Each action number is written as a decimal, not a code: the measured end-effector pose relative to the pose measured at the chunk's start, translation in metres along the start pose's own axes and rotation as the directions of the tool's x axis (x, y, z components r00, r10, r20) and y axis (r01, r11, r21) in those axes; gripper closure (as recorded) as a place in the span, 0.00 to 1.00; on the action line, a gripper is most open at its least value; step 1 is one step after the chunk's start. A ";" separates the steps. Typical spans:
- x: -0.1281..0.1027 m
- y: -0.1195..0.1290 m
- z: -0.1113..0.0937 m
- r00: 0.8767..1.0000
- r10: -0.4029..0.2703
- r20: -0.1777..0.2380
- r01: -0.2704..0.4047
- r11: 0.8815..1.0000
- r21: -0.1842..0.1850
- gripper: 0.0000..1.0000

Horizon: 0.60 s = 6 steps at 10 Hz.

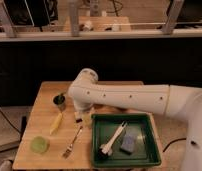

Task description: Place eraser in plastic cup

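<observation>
On the wooden table (pixel 39 107), the robot's white arm (pixel 129 97) reaches in from the right and bends down at its elbow. The gripper (pixel 84 112) hangs below that bend, well above the tabletop just off the green tray's (pixel 96 150) upper left corner. Whether it is clenched or released cannot be told, since the arm covers most of it. A small pale block shape with a dark underside shows right at the gripper; whether it is part of the gripper or a separate thing cannot be made out, nor, if it is separate, whether there is contact between the two. A small dark cup (pixel 59 101) stands upright to the left of the gripper. A yellow banana-like object (pixel 56 122) lies below the cup and a fork (pixel 72 142) lies below the gripper. A pale green round object (pixel 39 144) sits near the table's front left. Inside the tray are a white-handled utensil (pixel 113 140) and a blue-grey block (pixel 128 144).
</observation>
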 end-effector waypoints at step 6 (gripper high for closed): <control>-0.004 -0.009 0.049 0.993 0.100 0.067 -0.097 0.994 -0.051 0.20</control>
